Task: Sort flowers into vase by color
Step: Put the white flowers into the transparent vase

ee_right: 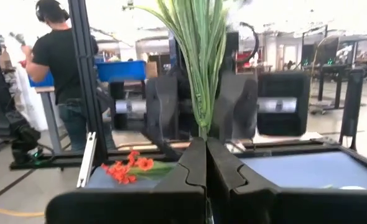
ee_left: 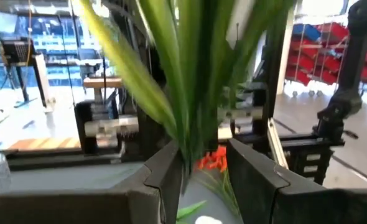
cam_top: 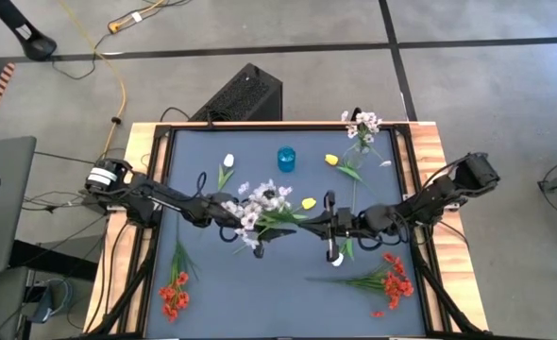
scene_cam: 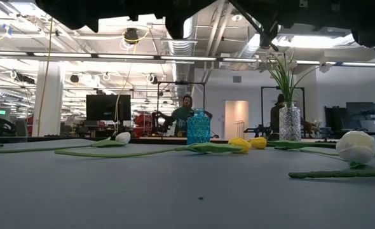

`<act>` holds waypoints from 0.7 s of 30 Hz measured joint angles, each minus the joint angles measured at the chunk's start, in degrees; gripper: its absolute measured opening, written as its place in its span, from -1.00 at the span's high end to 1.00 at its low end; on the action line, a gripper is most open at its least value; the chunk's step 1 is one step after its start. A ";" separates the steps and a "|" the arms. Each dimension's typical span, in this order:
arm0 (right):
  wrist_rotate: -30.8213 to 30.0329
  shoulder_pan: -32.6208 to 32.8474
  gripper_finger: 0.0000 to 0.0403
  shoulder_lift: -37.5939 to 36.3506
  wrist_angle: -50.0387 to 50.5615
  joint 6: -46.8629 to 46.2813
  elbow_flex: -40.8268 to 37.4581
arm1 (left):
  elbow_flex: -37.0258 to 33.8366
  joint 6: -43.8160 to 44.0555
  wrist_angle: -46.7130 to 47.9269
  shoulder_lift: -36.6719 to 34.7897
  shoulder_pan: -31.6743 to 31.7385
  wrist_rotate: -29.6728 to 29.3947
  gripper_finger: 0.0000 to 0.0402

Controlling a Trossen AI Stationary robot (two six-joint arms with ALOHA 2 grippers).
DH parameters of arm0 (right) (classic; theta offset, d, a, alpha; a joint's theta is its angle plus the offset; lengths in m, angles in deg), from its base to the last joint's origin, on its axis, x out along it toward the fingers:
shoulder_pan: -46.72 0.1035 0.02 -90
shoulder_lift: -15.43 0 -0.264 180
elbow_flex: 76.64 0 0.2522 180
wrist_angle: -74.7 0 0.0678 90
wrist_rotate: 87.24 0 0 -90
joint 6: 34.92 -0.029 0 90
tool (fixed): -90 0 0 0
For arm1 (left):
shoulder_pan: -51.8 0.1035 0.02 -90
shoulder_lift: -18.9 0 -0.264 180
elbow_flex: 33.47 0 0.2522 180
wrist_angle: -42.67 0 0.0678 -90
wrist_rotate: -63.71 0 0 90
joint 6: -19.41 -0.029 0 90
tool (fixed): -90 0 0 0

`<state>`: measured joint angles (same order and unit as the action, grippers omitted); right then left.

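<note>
Lilac-white spray (cam_top: pixel 255 210) hangs mid-desk, its stems between both claws: your left claw (ee_left: pixel 202 177) is still part open around them, your right claw (ee_right: pixel 205 158) is pressed together on the stem ends. Light, floppy stuff, so grip the stiffer stems, never blossoms.

**Robot Body: Visible Construction**

Both arms are dark, near-black, built from slim jointed links. The left arm (cam_top: pixel 156 196) carries a silver-and-black cylindrical part close to its base, with dark cables trailing off beside it. The right arm (cam_top: pixel 439 194) ends at a bulky black housing at its base. In the wrist views, each arm's fingers (ee_right: pixel 193 163) are matte black, thick, angular and wedge-shaped, with flat inner faces. No markings or screws can be made out.
</note>
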<state>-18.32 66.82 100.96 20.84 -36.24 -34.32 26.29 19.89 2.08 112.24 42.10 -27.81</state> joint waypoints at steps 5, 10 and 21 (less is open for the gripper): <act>-0.18 -0.02 0.89 0.02 0.88 -0.17 0.00 | 0.00 -0.16 -2.00 0.00 0.00 -0.70 0.43; -0.61 -0.02 0.88 0.02 0.97 -0.17 0.00 | 0.00 0.07 -2.99 0.00 0.07 -1.07 0.43; -0.18 0.14 0.32 -0.26 1.74 -0.22 0.00 | 0.00 0.54 -2.97 -0.01 0.11 -3.77 0.96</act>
<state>-18.50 66.96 100.70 22.58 -36.46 -34.32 26.29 20.43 -0.89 112.23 42.21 -31.58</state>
